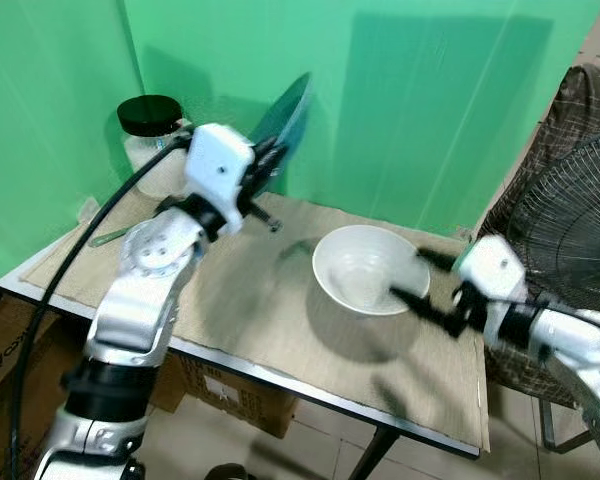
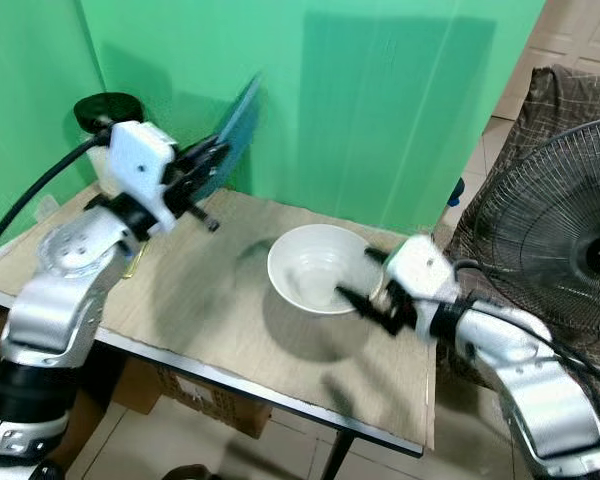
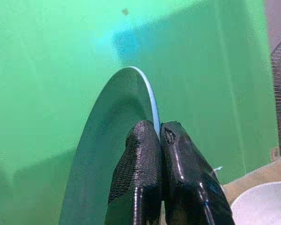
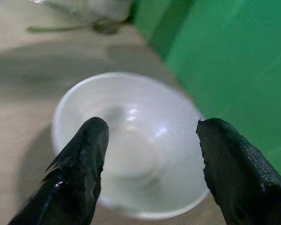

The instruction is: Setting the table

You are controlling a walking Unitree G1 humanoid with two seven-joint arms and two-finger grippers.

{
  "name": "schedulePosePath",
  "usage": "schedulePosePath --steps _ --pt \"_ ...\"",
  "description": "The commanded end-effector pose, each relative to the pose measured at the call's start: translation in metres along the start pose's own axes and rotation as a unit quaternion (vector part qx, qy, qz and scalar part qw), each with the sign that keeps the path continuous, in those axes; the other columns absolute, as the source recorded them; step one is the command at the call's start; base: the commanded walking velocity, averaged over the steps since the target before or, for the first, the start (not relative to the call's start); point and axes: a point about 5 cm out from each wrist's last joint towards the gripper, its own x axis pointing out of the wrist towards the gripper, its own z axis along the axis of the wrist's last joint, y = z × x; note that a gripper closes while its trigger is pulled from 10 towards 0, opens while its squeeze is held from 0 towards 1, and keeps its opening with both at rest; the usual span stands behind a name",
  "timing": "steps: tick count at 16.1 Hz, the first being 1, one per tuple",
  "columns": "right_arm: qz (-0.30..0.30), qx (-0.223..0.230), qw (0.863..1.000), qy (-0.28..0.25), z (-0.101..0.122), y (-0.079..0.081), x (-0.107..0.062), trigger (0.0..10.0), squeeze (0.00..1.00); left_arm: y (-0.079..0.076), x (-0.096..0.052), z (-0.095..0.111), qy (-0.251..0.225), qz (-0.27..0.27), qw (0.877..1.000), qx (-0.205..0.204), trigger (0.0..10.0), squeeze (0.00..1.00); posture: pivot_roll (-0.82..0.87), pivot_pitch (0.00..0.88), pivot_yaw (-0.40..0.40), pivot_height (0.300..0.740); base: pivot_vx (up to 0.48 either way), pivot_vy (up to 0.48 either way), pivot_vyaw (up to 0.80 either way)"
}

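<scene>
My left gripper (image 1: 270, 165) is shut on the rim of a teal plate (image 1: 285, 115), held up on edge above the back of the table; the left wrist view shows both fingers (image 3: 145, 173) pinching the plate (image 3: 107, 140). A white bowl (image 1: 365, 268) stands on the beige mat (image 1: 240, 320) right of centre. My right gripper (image 1: 420, 280) is open beside the bowl's right rim, one finger over the bowl and one outside it. In the right wrist view the bowl (image 4: 126, 145) lies just ahead between the open fingers (image 4: 84, 159).
A glass jar (image 1: 150, 140) with a black lid stands at the table's back left corner, a spoon (image 1: 115, 235) lying near it. A fan (image 1: 570, 230) and a draped chair stand to the right. Cardboard boxes (image 1: 230, 390) sit under the table. Green backdrop behind.
</scene>
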Motion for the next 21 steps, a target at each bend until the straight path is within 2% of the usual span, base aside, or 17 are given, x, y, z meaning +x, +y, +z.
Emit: schedulePosePath --steps 1,4,5,8,9,10,14,15,17,20,21 --pt "-0.021 -0.001 1.0 -0.012 0.004 -0.006 -0.002 10.0 0.0 -0.005 0.007 0.011 -0.023 -0.024 0.999 0.018 0.0 0.0 0.07 0.0 -0.025 0.74 0.0 0.0 0.0" --pt "-0.025 0.051 0.997 -0.053 0.009 -0.003 0.0 10.0 0.0 -0.008 0.001 0.002 0.007 -0.055 0.998 0.031 0.0 0.0 0.07 0.0 -0.025 0.74 0.0 0.0 0.0" --pt "-0.006 0.116 0.989 -0.088 0.011 0.008 0.007 10.0 0.0 -0.006 -0.013 -0.014 0.058 -0.099 0.992 0.048 0.0 0.0 0.07 0.0 -0.033 0.74 0.0 0.0 0.0" --pt "0.012 0.193 0.973 -0.122 0.014 0.018 0.019 10.0 0.0 -0.002 -0.028 -0.024 0.101 -0.148 0.978 0.108 0.0 0.0 0.08 0.0 -0.041 0.74 0.0 0.0 0.0" --pt "0.01 0.247 0.959 -0.137 0.018 0.019 0.03 10.0 0.6 -0.001 -0.033 -0.027 0.115 -0.167 0.969 0.142 0.0 0.0 0.08 0.0 -0.041 0.74 0.0 0.0 0.0" --pt "0.008 0.276 0.95 -0.146 0.022 0.018 0.037 10.0 1.0 -0.003 -0.036 -0.028 0.117 -0.174 0.965 0.157 0.0 0.0 0.08 0.0 -0.042 0.74 0.0 0.0 0.0" --pt "0.029 0.33 0.925 -0.185 0.039 0.016 0.047 10.0 1.0 -0.007 -0.042 -0.025 0.105 -0.174 0.958 0.202 0.0 0.0 0.09 0.0 -0.054 0.74 0.0 0.0 0.0" --pt "0.041 0.348 0.918 -0.186 0.042 0.016 0.051 10.0 1.0 -0.007 -0.044 -0.021 0.086 -0.169 0.956 0.225 0.0 0.0 0.09 0.0 -0.058 0.74 0.0 0.0 0.0" --pt "0.057 0.369 0.91 -0.18 0.042 0.018 0.053 10.0 1.0 -0.007 -0.045 -0.016 0.07 -0.171 0.952 0.246 0.0 0.0 0.1 0.0 -0.068 0.74 0.0 0.0 0.0" --pt "0.068 0.426 0.885 -0.172 0.047 0.014 0.063 10.0 1.0 -0.003 -0.037 0.006 0.021 -0.168 0.939 0.299 0.0 0.0 0.1 0.0 -0.073 0.74 0.0 0.0 0.0" --pt "0.054 0.459 0.869 -0.175 0.049 0.007 0.069 10.0 1.0 -0.006 -0.035 0.012 0.0 -0.172 0.937 0.305 0.0 0.0 0.1 0.0 -0.073 0.74 0.0 0.0 0.0"
